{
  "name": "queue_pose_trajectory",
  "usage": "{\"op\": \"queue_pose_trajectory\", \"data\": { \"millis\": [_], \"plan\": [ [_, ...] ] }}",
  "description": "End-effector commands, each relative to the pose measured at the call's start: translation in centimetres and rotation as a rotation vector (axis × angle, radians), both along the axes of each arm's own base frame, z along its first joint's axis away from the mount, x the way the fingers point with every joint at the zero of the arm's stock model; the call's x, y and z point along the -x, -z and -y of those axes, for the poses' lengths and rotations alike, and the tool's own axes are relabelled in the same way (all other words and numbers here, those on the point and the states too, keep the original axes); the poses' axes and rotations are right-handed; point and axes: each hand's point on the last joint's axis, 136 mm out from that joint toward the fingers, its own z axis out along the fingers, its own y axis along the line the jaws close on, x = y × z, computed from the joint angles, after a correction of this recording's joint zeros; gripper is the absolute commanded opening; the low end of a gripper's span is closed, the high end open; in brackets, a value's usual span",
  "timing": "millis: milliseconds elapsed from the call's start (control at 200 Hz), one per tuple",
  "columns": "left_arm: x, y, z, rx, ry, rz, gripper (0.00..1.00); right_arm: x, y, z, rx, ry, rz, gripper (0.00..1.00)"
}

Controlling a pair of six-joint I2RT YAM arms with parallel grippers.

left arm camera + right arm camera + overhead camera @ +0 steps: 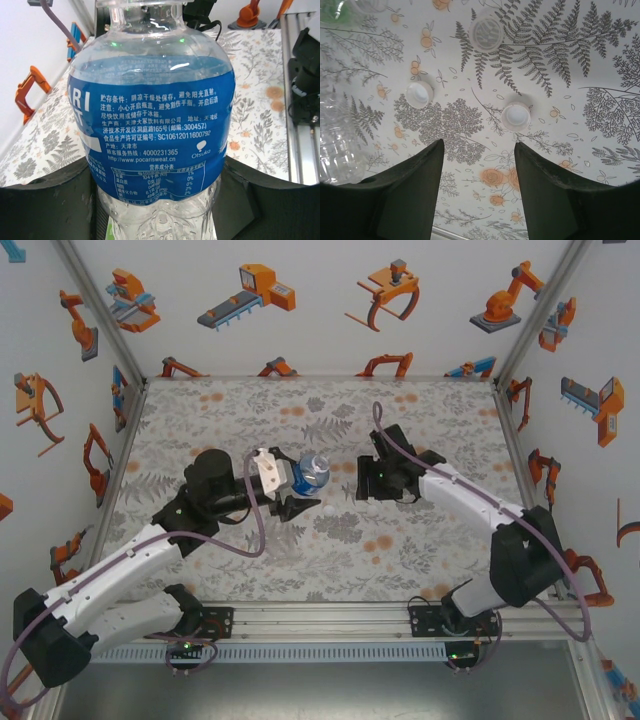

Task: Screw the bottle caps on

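Jaws on the left arm are closed on the blue-labelled bottle [150,135], one dark pad against each side of its lower body, where the label ends and the clear ribbed plastic begins. From that arm's wrist camera the bottle stands neck-up and fills most of the view. Its neck runs off the top edge, so I cannot tell whether a cap sits on it. From above, the bottle is held up off the flowered worktop [300,560], about the middle of it and a little left of centre.

Jaws on the right arm stand partly apart with nothing between them, pointing down at the worktop just to the right of the held bottle. Beyond their tips lie three caps, all loose on the cloth and apart from one another. The nearest cap [515,116] is just past the right-hand tip. A second cap [423,94] lies off beyond the left-hand tip. The third cap [486,34] is farther out and looks to be hollow side up. A clear bottle [340,145] shows blurred at the left edge of that view, near the second cap. Farther still, in the top left corner, is a green blur [332,10], too soft to make out.
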Motion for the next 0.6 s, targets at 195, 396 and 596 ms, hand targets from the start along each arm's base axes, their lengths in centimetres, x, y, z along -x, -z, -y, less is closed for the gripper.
{"op": "queue_pose_trajectory", "data": {
  "millis": [195,396,596],
  "plan": [
    [-0.8,-0.3,-1.2,0.08,-0.078,0.044,0.0,0.7,3.4,0.7,0.053,0.023,-0.095,0.5],
    [-2.1,-0.7,-2.3,0.16,-0.124,0.009,0.0,0.6,4.5,1.4,0.095,0.038,-0.106,0.5],
    [-2.7,-0.8,-3.2,0.177,-0.149,-0.025,0.0,0.4,5.4,1.5,0.109,0.039,-0.118,0.5]
  ]
}}
